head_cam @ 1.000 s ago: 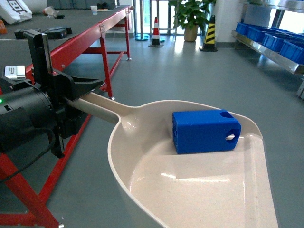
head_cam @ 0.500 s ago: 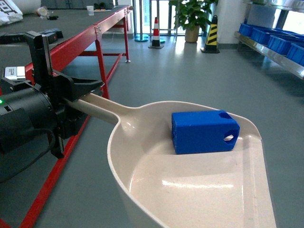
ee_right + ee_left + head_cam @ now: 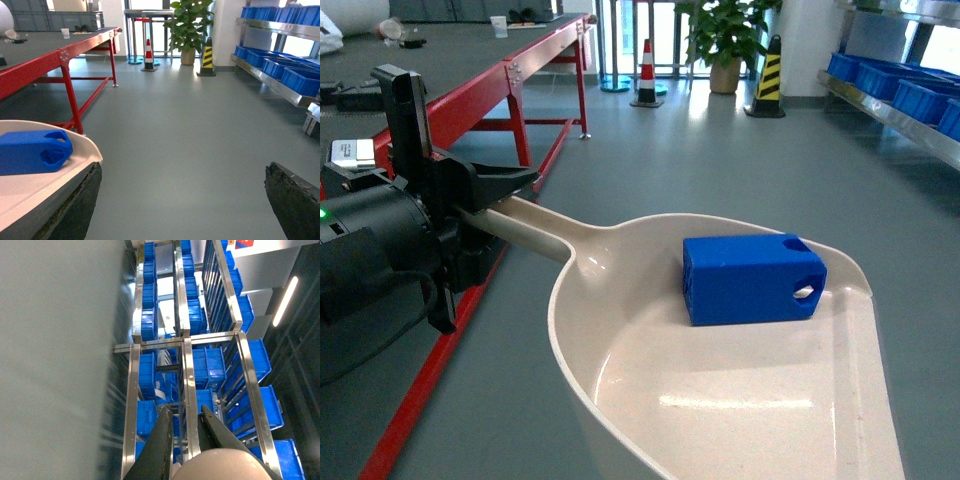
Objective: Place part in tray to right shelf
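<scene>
left gripper (image 3: pixel 485 205) fingers clenched on tray (image 3: pixel 620 380) handle, part (image 3: pixel 753 278) sitting in the scoop – carry step. right fingers (image 3: pixel 75 200) spread, holding nothing. next: swing to right shelf (image 3: pixel 895 110) w/o tipping.

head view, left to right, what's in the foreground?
Left gripper on the handle → tray → part lying in the tray.

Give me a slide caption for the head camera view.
Left gripper holds the beige scoop by its handle, a blue block lying inside.
</scene>
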Robot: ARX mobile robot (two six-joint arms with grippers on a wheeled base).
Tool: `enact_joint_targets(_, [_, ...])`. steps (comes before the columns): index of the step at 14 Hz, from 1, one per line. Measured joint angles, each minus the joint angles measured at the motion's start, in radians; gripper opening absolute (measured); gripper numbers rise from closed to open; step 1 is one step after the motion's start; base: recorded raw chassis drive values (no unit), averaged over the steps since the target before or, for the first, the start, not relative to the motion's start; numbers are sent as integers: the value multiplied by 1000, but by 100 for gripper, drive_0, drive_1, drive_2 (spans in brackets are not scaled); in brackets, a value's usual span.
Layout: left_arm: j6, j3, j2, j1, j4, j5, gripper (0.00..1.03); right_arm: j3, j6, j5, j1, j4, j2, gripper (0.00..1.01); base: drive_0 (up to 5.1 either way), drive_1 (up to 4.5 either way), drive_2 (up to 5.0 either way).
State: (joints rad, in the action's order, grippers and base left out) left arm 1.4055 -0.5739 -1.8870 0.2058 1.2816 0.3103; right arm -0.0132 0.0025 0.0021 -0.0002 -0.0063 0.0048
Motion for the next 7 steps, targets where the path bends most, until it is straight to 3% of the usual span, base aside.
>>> enact_joint_targets(7, [0, 0, 0, 0, -3, 1, 13, 0, 0, -1, 0, 2, 0, 98, 11, 443, -421])
